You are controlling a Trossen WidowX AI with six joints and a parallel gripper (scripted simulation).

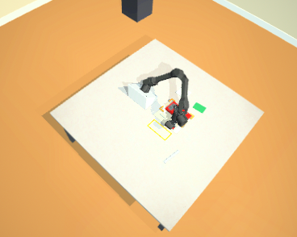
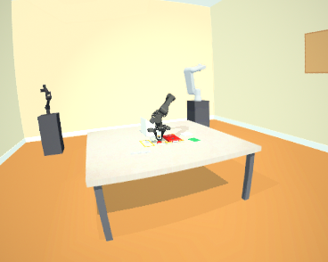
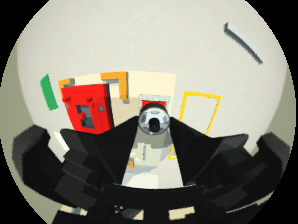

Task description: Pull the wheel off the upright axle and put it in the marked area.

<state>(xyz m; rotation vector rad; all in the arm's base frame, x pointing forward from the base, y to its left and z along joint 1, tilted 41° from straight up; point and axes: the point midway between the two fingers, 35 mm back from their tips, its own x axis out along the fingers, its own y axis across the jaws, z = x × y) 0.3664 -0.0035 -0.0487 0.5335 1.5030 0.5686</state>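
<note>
The round grey-and-white wheel (image 3: 153, 120) is sitting with its axis upright, facing the wrist camera; the black parallel-jaw gripper (image 3: 153, 137) is closing its fingers around it. The axle is hidden beneath the wheel; whether the fingers are touching it is hard to make out.

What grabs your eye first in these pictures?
A dark arm bends down over the middle of a pale table, its gripper closing around a small grey wheel. Beside it lie a bright red block, a green patch and a yellow outlined rectangle.
</note>
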